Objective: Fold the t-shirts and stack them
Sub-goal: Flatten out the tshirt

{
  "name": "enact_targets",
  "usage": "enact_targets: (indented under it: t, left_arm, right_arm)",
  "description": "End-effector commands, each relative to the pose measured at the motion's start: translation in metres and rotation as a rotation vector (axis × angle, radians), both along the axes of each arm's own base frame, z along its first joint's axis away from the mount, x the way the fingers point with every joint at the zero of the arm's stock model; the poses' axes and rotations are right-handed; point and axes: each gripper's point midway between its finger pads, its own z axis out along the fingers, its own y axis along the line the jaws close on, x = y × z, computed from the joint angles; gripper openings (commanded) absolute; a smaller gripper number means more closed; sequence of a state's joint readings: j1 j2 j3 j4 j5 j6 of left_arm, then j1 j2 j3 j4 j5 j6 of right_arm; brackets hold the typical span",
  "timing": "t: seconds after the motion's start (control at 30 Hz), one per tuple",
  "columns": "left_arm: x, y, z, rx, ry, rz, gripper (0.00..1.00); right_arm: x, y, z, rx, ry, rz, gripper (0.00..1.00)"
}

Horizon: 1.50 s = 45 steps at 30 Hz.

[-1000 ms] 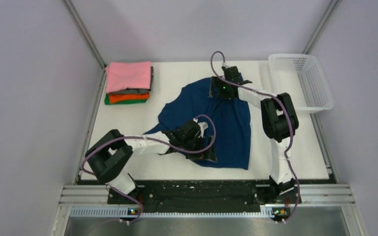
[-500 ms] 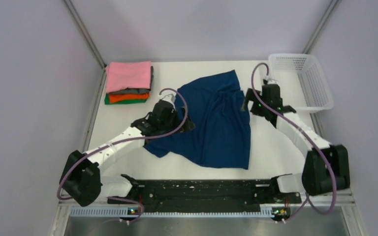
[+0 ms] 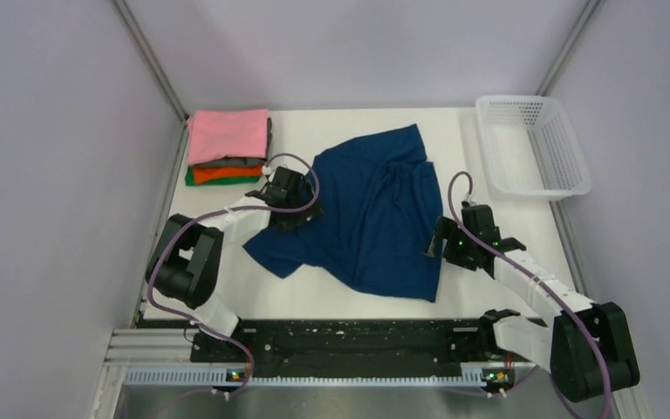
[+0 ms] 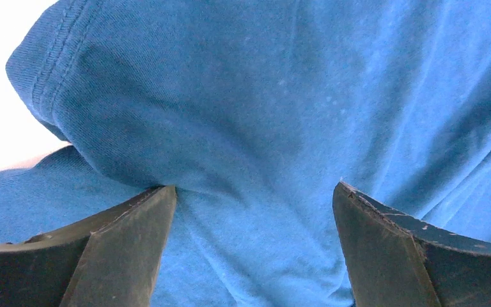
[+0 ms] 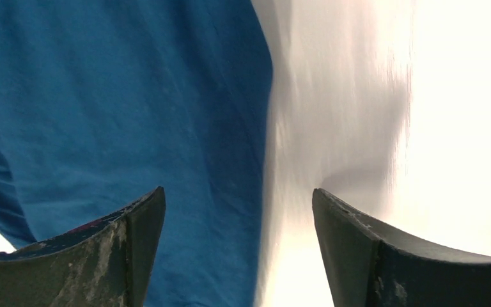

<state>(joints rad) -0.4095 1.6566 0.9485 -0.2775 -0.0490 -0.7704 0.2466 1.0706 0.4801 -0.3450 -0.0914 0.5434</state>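
A navy blue t-shirt lies spread and wrinkled in the middle of the white table. My left gripper stands open over its left sleeve area, and blue cloth fills the gap between the fingers in the left wrist view. At the shirt's right edge my right gripper is open, its jaws straddling the hem with one finger over cloth and the other over bare table. A stack of folded t-shirts, pink on top of grey, orange and green, sits at the back left.
A white mesh basket stands at the back right corner. Grey walls close in the table on the left, back and right. Bare white surface shows to the right of the shirt.
Both arms have swung outward: the left gripper went from the shirt's lower middle to its upper left side, the right from the back edge down to the right hem. The shirt now lies more spread out.
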Motion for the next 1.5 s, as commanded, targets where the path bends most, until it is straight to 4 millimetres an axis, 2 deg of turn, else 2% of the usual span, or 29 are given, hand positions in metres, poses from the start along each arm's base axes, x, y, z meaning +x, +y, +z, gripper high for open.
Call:
enact_targets:
  t: [0.0, 0.1, 0.2, 0.27, 0.33, 0.4, 0.43, 0.53, 0.63, 0.67, 0.73, 0.87, 0.93, 1.03, 1.17, 1.23, 1.33, 1.47]
  left_arm:
    - [-0.063, 0.034, -0.043, 0.084, 0.180, 0.083, 0.99]
    - [-0.110, 0.032, -0.041, 0.029, 0.226, 0.118, 0.99]
    - [-0.150, 0.009, -0.026, -0.028, 0.215, 0.059, 0.99]
    - [-0.166, -0.008, -0.012, -0.048, 0.175, 0.014, 0.99]
    - [-0.166, -0.017, 0.001, -0.092, 0.139, -0.002, 0.99]
    - [-0.155, -0.022, 0.013, -0.101, 0.085, -0.018, 0.99]
    - [-0.148, -0.023, 0.017, -0.088, 0.057, -0.024, 0.99]
    - [-0.119, -0.028, 0.026, -0.018, -0.011, -0.028, 0.99]
    - [-0.089, -0.030, 0.025, 0.074, -0.046, -0.005, 0.99]
    - [-0.076, -0.031, 0.024, 0.093, -0.059, 0.020, 0.99]
    - [-0.063, -0.031, 0.009, 0.102, -0.025, 0.030, 0.99]
    - [-0.034, -0.034, -0.005, 0.089, -0.009, 0.024, 0.99]
    - [-0.020, -0.033, -0.009, 0.100, -0.020, 0.029, 0.99]
    - [-0.002, -0.039, -0.015, 0.059, -0.017, 0.020, 0.99]
    - [0.004, -0.043, -0.026, 0.010, 0.041, 0.018, 0.99]
    - [0.001, -0.046, -0.026, -0.020, 0.041, 0.010, 0.99]
    - [-0.009, -0.041, -0.025, -0.026, 0.042, 0.012, 0.99]
    - [-0.017, -0.030, -0.020, -0.004, 0.028, 0.032, 0.99]
  right_arm:
    - [-0.004, -0.004, -0.008, -0.015, 0.015, -0.026, 0.79]
    - [0.000, -0.001, -0.013, -0.004, 0.026, -0.031, 0.72]
    - [0.006, 0.008, -0.014, 0.032, 0.025, -0.011, 0.58]
    - [0.010, 0.012, -0.014, 0.044, 0.026, 0.003, 0.45]
    - [0.012, 0.011, -0.016, 0.034, 0.031, 0.005, 0.31]
    - [0.015, 0.006, -0.016, 0.007, 0.027, -0.005, 0.16]
    - [0.016, 0.003, -0.015, -0.013, 0.027, -0.011, 0.12]
    - [0.020, -0.008, -0.012, -0.077, 0.016, -0.032, 0.06]
    - [0.025, -0.031, -0.009, -0.185, 0.028, -0.081, 0.00]
    - [0.027, -0.039, -0.007, -0.224, 0.035, -0.098, 0.00]
    - [0.032, -0.054, -0.001, -0.296, 0.051, -0.135, 0.00]
    - [0.046, -0.081, 0.021, -0.434, 0.041, -0.223, 0.00]
    - [0.057, -0.087, 0.034, -0.469, 0.030, -0.249, 0.00]
    - [0.065, -0.087, 0.043, -0.487, 0.058, -0.254, 0.00]
    - [0.058, -0.072, 0.049, -0.569, 0.097, -0.221, 0.00]
    - [0.052, -0.049, 0.045, -0.586, 0.107, -0.162, 0.02]
    - [0.044, 0.009, 0.033, -0.553, 0.109, -0.030, 0.08]
    - [0.038, 0.108, 0.032, -0.499, 0.049, 0.184, 0.25]
